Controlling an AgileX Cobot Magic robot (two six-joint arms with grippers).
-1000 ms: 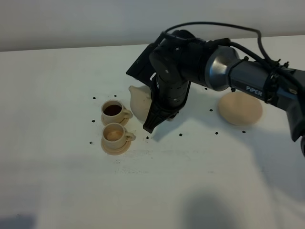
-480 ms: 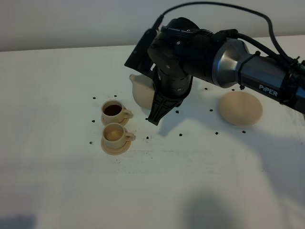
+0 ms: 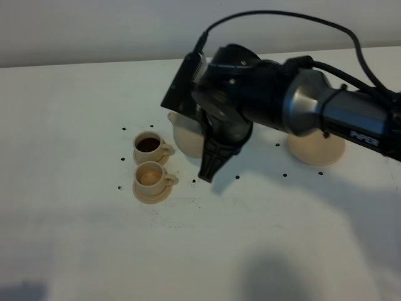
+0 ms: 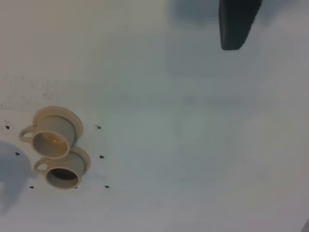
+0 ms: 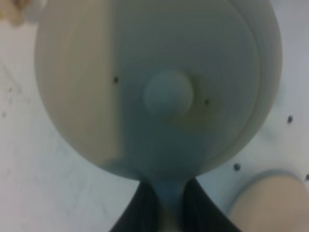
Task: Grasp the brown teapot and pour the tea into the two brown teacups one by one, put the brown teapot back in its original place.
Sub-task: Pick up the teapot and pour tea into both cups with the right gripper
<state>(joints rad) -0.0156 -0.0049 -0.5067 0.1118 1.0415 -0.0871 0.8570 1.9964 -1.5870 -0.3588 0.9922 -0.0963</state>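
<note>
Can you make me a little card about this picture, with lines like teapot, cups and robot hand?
teapot: tan teapot, lid on, spout toward the cups
robot hand: right gripper, shut on the teapot's handle
far cup: far teacup, dark tea inside
near cup: near teacup, pale inside, hard to tell if it holds tea
teapot's spot: round disc, bare, partly hidden by the right arm
table: white table, with small dark specks
</note>
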